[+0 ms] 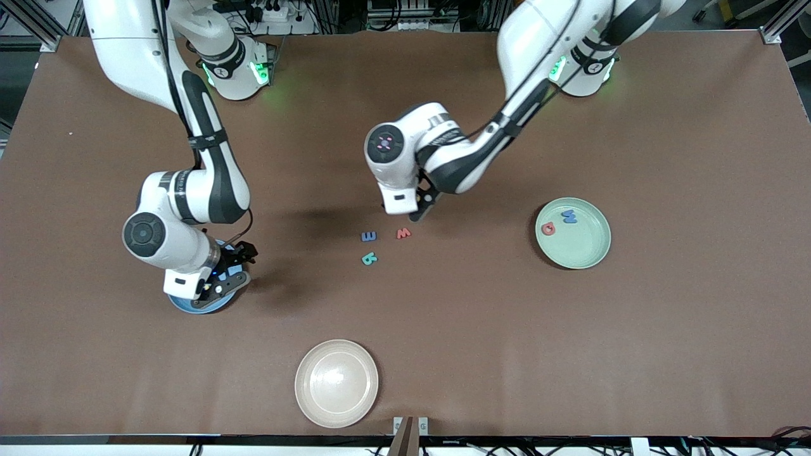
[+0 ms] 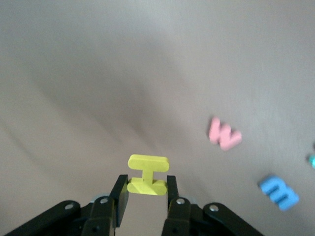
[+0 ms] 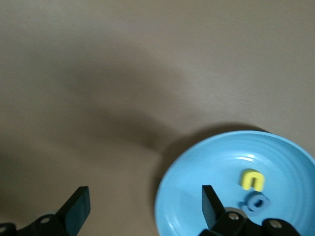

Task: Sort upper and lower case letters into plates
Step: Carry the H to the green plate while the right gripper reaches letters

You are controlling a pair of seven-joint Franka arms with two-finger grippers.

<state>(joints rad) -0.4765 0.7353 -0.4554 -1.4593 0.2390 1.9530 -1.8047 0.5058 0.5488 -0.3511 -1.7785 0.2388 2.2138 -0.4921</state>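
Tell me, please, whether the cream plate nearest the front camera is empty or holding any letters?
Empty. The cream plate shows only its bare inside in the front view; no letter lies in it.

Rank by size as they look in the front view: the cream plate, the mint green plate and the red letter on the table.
1. cream plate, though it lies nearest the camera
2. mint green plate, slightly smaller
3. red letter, far smaller
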